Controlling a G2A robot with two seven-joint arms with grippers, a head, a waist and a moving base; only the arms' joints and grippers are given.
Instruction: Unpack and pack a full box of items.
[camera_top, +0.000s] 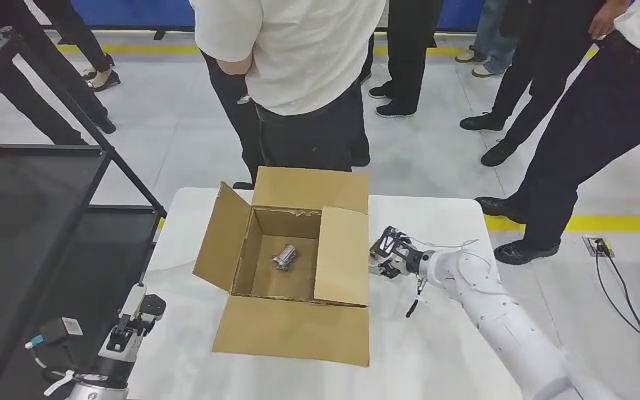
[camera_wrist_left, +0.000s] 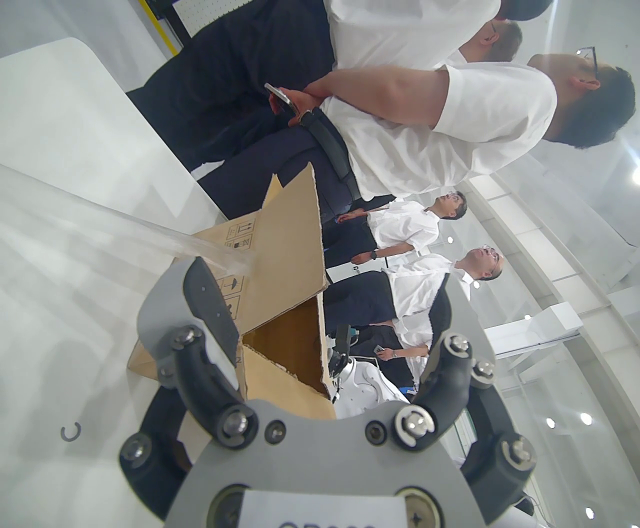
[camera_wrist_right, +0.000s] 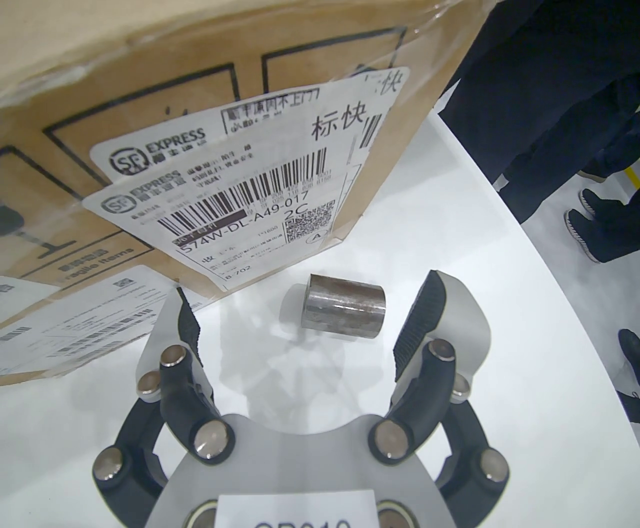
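- showing a cardboard box sitting open mid-way across the white table, top flaps unfolded, near flap lying out flat toward the robot.
- spotting a small metal part lying on the box floor, roughly in the middle, touching no wall.
- catching the right gripper hanging low over the table just beside the box's right wall, jaws spread wide, gripping nothing.
- showing a short steel cylinder lying on its side on the table between the two ribbed pads, touching neither, near the box wall but apart from it.
- noting white shipping labels stuck on that same wall, facing the right gripper.
- showing the left gripper sitting at the table's near-left edge, well apart from the box, pointing toward the box's left flap, jaws wide open, holding nothing.
- noting a black metal rack standing just left of the table.
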